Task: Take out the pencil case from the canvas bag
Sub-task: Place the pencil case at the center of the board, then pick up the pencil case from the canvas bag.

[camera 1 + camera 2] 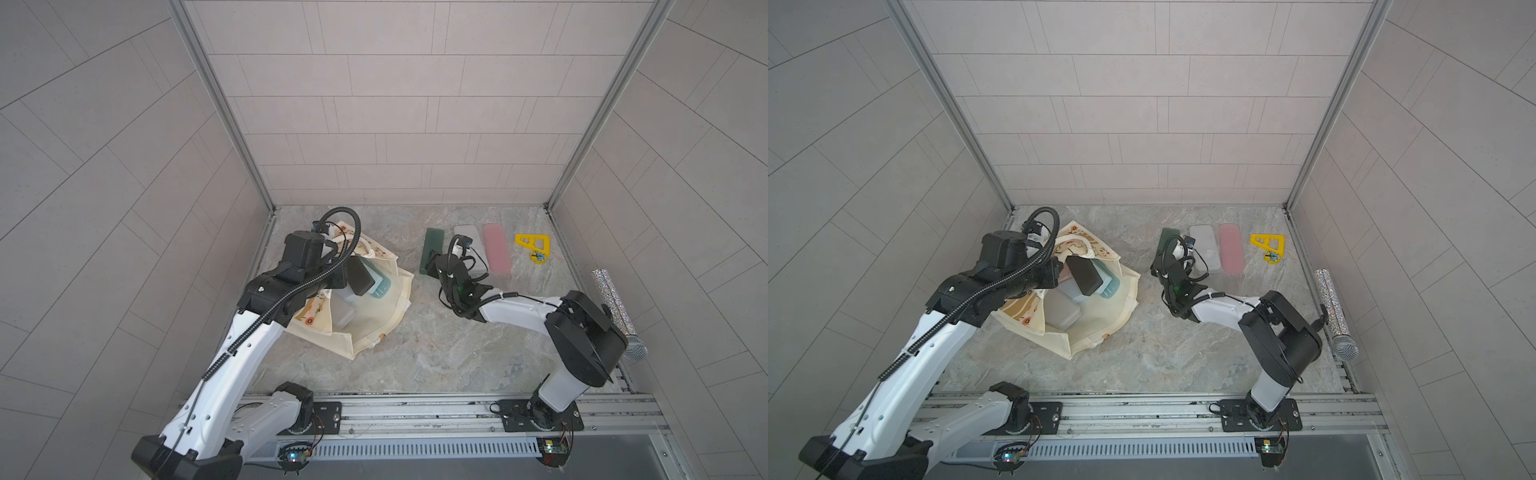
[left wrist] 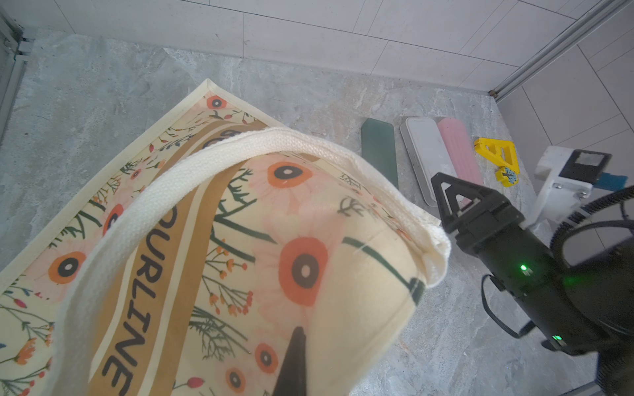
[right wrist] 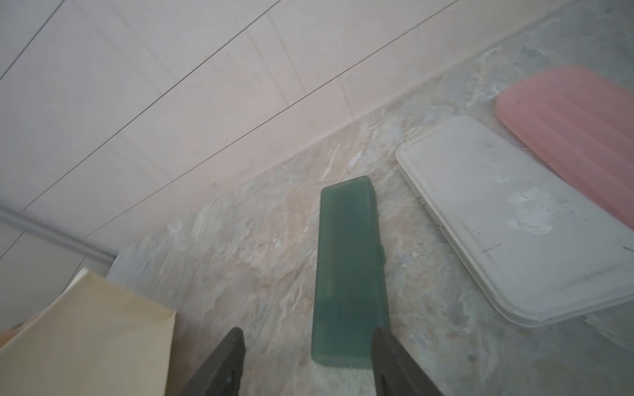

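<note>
Right gripper (image 3: pixel 307 331): spread, one finger on each side of the near end of the green pencil case (image 3: pixel 350 260), not pinching it. Case flat on the table, outside the canvas bag (image 1: pixel 399 299), near it on the right arm's side, long axis running straight out from between the jaws. Farther from the bag in the same row, parallel and side by side: white case (image 3: pixel 514 219), then pink case (image 3: pixel 576 120). Left gripper (image 2: pixel 296 363): pressed together, by the look of it on the bag's cloth near the white handle (image 2: pixel 274 144), holding the mouth agape. Inside the bag, more to fetch: dark case (image 1: pixel 360 277) propped up at the rim by the left gripper, teal case (image 1: pixel 383 287) tucked against it, pale grey case (image 1: pixel 343 318) lying deeper. Probably next: back off the green case and swing toward the bag's mouth. Right arm free and near, left arm nearer but busy with the cloth. Readable on the bag's tan stripe: "OURLINE", opening letters hidden under the handle; second stripe's lettering cut off. No brand legible on any case.
</note>
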Action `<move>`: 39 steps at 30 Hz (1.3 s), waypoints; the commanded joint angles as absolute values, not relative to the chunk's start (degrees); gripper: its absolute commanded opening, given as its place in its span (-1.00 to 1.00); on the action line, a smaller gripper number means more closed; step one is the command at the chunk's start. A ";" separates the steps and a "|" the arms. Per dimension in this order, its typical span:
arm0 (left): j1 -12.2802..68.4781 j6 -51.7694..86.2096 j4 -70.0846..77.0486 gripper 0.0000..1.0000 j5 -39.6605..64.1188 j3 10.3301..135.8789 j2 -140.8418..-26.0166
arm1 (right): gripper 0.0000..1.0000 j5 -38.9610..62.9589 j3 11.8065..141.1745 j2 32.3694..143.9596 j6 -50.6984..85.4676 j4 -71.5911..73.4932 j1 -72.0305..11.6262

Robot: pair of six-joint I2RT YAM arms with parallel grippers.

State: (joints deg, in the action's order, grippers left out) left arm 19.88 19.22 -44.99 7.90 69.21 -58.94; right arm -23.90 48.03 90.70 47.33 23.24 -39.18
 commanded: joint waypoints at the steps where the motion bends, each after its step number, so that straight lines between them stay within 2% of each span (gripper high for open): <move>1: 19.73 18.55 -39.28 -1.00 10.60 72.20 -59.81 | 0.22 -17.54 42.98 82.36 39.82 15.32 -41.24; 5: 19.71 18.73 -37.57 -1.00 12.19 72.44 -61.55 | 0.09 -12.05 36.58 72.07 36.04 14.84 -45.08; 7: 19.69 18.93 -36.85 -1.00 13.88 72.87 -62.45 | 0.09 -9.40 35.94 68.90 29.66 14.50 -48.32; 11: 19.69 17.98 -37.78 -1.00 16.24 73.67 -62.60 | 0.14 -8.78 36.85 68.67 16.29 11.47 -54.36; 16: 19.69 14.88 -42.35 -1.00 16.88 74.98 -60.77 | 0.29 -6.51 41.60 74.32 8.31 8.98 -56.24; 25: 19.69 13.36 -45.43 -1.00 16.43 75.34 -58.28 | 0.43 -15.30 51.17 88.20 2.55 10.61 -63.28; 28: 19.64 13.60 -45.35 -1.00 16.86 75.62 -58.15 | 0.57 -20.85 52.30 91.42 1.82 13.80 -64.14; 34: 19.67 13.98 -45.33 -1.00 17.77 76.20 -58.01 | 0.85 -24.66 55.13 96.39 -0.85 17.96 -64.41; 39: 19.72 14.15 -45.70 -1.00 17.90 76.64 -57.76 | 0.93 -27.13 57.79 100.55 -3.66 20.38 -65.04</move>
